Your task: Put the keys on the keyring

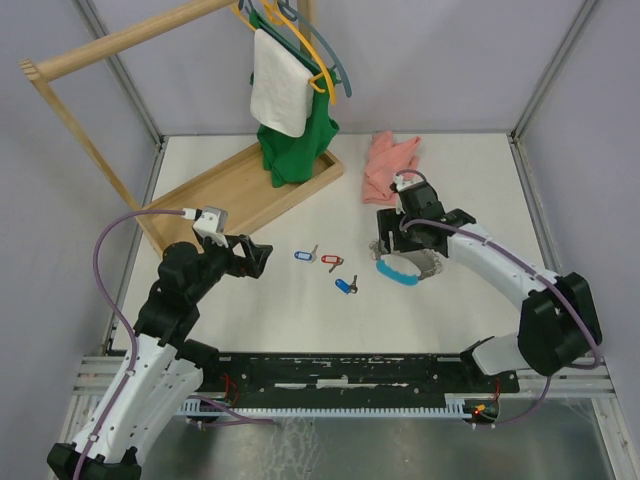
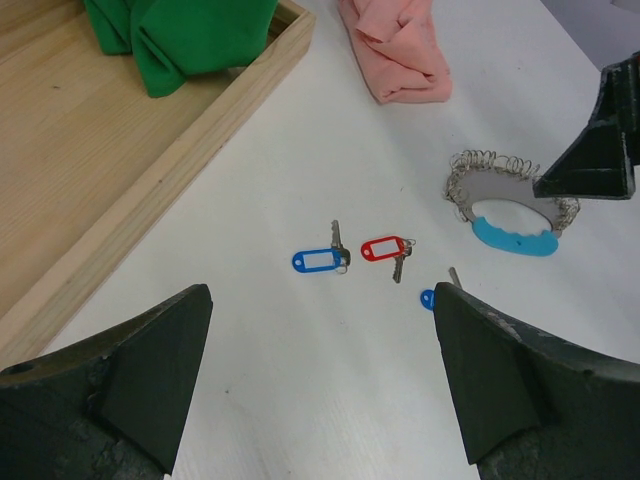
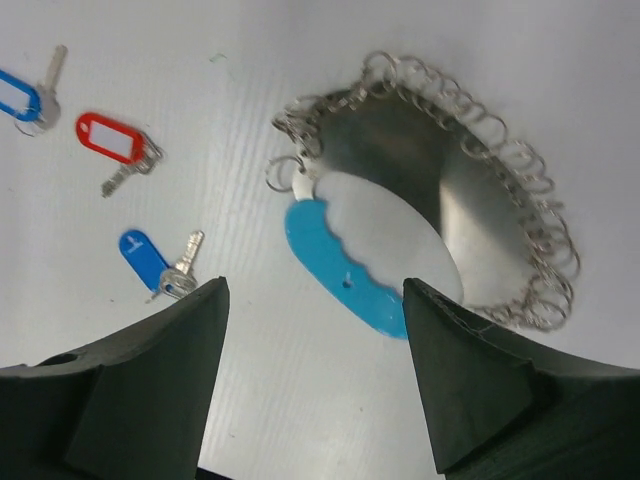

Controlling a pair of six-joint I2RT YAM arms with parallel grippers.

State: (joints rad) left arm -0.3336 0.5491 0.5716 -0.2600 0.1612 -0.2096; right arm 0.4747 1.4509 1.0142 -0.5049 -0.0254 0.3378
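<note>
Blue and red tags on the keys (image 2: 385,248), no writing legible.
Left gripper (image 2: 320,300) gapes empty, keys just ahead; right gripper (image 3: 315,290) gapes above keyring (image 3: 345,270); white table (image 2: 300,400).

- Wooden tray (image 1: 215,195): on the table (image 1: 470,200), ahead and left of the left gripper (image 1: 257,256). In the left wrist view its rim runs diagonally across the upper left.
- Green cloth (image 1: 292,150): hanging down, lower end bunched on the tray's far right corner, ahead of the left gripper.
- White cloth (image 1: 278,88): draped over a yellow hanger (image 1: 322,62), in front of the green cloth's upper part.
- Grey-blue hanger (image 1: 341,60): just beside the yellow one.
- Wooden rail (image 1: 130,37): high, beyond and left of the left gripper.
- Pink cloth (image 1: 388,160): crumpled on the table, near and beyond the right gripper (image 1: 400,248).
</note>
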